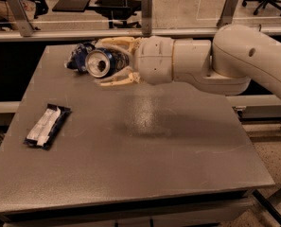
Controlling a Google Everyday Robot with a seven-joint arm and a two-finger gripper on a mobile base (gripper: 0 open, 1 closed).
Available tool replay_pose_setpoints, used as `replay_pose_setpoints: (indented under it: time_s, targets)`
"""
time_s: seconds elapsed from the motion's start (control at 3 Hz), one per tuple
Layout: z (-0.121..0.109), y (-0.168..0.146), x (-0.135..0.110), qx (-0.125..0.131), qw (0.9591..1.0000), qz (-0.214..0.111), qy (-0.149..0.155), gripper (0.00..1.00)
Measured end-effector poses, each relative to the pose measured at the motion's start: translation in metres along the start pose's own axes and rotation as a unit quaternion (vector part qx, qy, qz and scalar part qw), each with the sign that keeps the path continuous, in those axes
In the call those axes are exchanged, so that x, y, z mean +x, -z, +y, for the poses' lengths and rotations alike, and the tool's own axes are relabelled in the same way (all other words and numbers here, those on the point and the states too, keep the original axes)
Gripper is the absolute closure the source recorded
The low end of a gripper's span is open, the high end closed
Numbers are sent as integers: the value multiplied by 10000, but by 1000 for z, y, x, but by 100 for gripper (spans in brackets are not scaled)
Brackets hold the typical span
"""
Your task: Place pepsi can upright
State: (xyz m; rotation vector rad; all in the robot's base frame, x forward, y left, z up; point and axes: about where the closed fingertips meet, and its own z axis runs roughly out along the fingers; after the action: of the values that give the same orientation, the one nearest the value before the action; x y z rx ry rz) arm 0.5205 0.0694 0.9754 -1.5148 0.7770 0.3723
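Note:
My gripper (101, 63) is over the far left part of the grey table (130, 174), with the white arm reaching in from the right. It is shut on the pepsi can (100, 63), one cream finger (115, 42) above it and one (117, 81) below. The dark blue can lies on its side in the grip, its silver end facing the camera. It is held a little above the table top.
A wrinkly blue-and-white snack bag (78, 56) lies just behind and left of the can, partly hidden by it. A flat dark bar wrapper with a white panel (47, 126) lies near the table's left edge. Metal railing posts (146, 11) stand behind the table.

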Motion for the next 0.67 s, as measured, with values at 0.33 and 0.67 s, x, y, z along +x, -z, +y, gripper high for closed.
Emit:
replay_pose_setpoints:
  time_s: [0.33, 0.67]
  targets:
    - [-6, 14, 9, 112, 9980, -128, -616, 100]
    - [-9, 26, 16, 235, 9903, -353, -1323, 100]
